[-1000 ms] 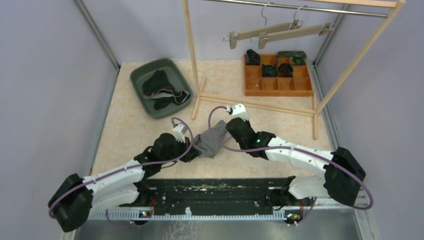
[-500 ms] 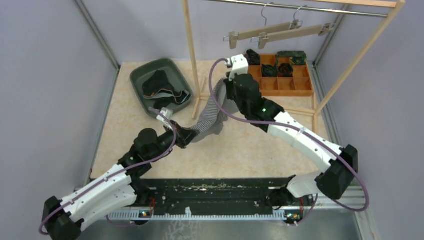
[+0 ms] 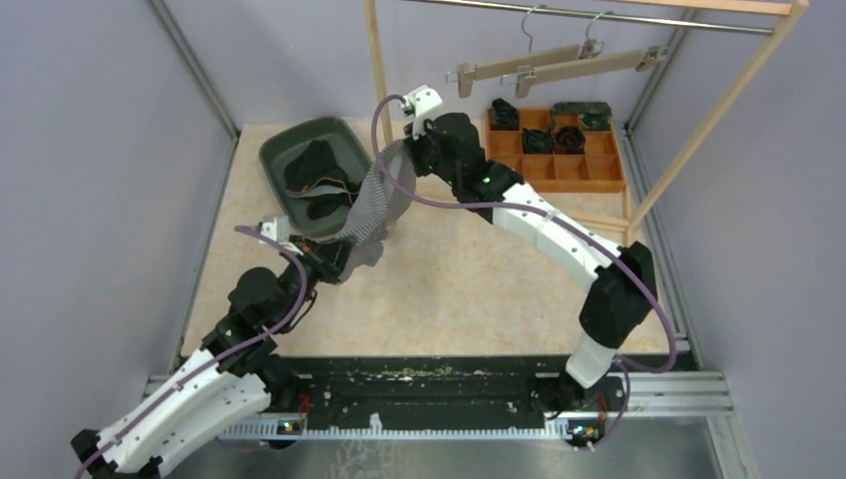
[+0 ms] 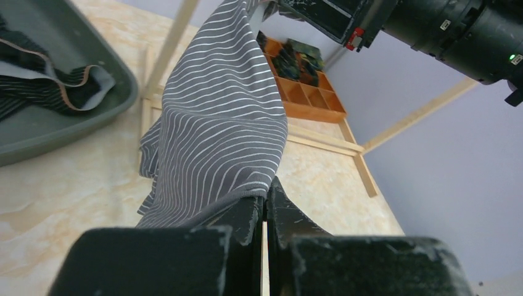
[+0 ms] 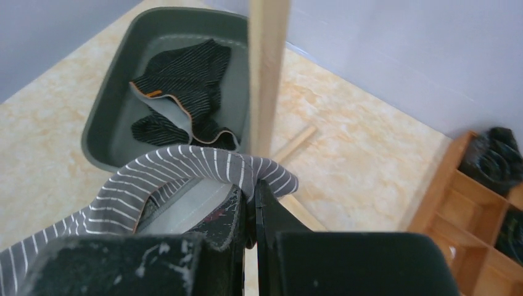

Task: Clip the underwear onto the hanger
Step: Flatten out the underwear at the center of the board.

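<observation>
Two sets of fingers hold the underwear (image 3: 371,205) up in the air, stretched between them. The left fingers (image 4: 242,217) are pinched tight on the low end. The right fingers (image 5: 274,219) are pinched tight on the high end, just beside the wooden post (image 3: 379,90). The cloth hangs by the edge of the green tub (image 3: 274,150), above the surface (image 3: 469,279). Its low corner may brush the surface, but that is hard to see.

The hanger (image 3: 519,68) hangs on the rail, on the other side of the post, well apart from the cloth.

To do this step well, both arms should lift together and pull the cloth flat, so the top edge is straight. The high end must go around the post and not bump it. Next, the cloth should be let go over the table and taken hold of again. Both sets of fingers should let go before any clip bites the cloth.
</observation>
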You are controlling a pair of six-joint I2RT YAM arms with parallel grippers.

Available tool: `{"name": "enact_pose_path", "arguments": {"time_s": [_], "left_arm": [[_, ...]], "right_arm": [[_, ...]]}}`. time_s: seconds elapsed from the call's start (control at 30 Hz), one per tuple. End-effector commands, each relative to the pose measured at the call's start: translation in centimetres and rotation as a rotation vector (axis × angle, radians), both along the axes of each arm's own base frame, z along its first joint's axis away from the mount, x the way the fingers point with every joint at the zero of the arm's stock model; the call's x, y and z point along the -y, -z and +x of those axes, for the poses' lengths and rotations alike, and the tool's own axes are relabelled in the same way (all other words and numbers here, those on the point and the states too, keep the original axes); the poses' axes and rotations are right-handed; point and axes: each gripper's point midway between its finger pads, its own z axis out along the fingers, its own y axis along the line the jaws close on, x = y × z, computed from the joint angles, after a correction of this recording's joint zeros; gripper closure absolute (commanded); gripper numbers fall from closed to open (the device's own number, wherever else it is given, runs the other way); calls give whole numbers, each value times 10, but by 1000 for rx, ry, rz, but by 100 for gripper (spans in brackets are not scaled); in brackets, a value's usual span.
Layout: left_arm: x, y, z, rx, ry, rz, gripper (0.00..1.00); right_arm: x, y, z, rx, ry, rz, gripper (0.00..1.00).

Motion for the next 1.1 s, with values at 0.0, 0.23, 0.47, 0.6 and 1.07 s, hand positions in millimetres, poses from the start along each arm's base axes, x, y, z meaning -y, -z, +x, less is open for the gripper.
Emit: {"name": "enact_pose_path", "arguments": {"time_s": [0.0,0.23,0.47,0.6,1.07], "left_arm": [[-26,7,1,-37,-117,11,100],[11,75,-8,-158,40,-58,100],[50,145,-21,-309,194,-177,100],[60,145,-26,-297,207,-191,100],[104,151,-44,-332,295,-214,98]], "right_arm": [[-33,-22,2,58,-141,59,100],[-7,62,-2,-99,-102,-28,100],[40,118,-12,-243,-56,-61,100],[56,133,-15,-282,-39,-74,100],[65,165,8,-355,-1,-125,100]]}}
